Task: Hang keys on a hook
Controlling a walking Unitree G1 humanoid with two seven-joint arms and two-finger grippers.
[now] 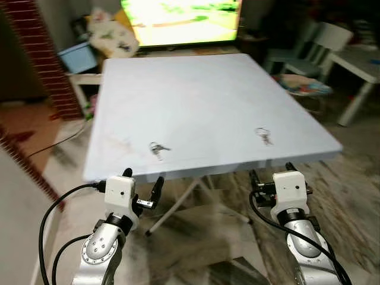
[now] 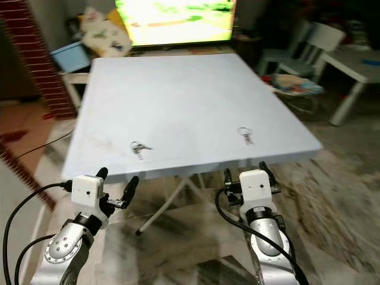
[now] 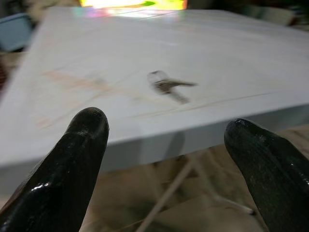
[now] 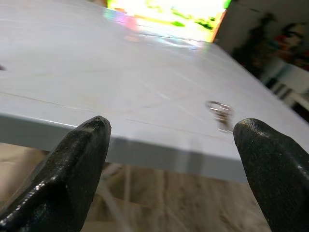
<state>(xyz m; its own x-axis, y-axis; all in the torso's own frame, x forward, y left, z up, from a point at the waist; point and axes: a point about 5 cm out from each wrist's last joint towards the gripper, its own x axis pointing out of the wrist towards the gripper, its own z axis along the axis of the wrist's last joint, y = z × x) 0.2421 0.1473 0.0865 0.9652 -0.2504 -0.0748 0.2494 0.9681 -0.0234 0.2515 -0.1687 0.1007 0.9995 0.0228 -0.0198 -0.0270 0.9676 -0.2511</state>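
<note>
- Pale-blue laminate fronts us: a square folding surface [image 1: 202,95] carries two small bunches of keys near its front edge, with a bright screen [image 1: 181,21] glowing beyond the far side.
- We hold both arms low, just short of the front edge and a little above it. Our left pincer [image 1: 142,190] has its two black fingers spread wide with nothing between them; our right pincer [image 1: 270,175] is likewise parted and empty, as both wrist views show.
- One bunch, the left keys [image 1: 158,148], lies flat on the surface ahead of the left pincer, a ring with the blades fanned toward our right. The right keys [image 1: 263,135] lie well apart from it, ahead of the right pincer and near the front right corner.
- No hook can be made out in these pictures, so we cannot say where the keys are meant to go.
- We judge the task to be at its first step: the approach, before any pickup. Neither bunch is touched.
- Next, as we read it, one pincer must reach forward over its bunch and close on the ring or the blades. Keys lying flat on a hard top give little to grip, so a low, well-centred pinch looks needed, or they may slide away.
- Blue bin [image 1: 80,56] and white chairs [image 1: 320,44] stand in the room behind.
</note>
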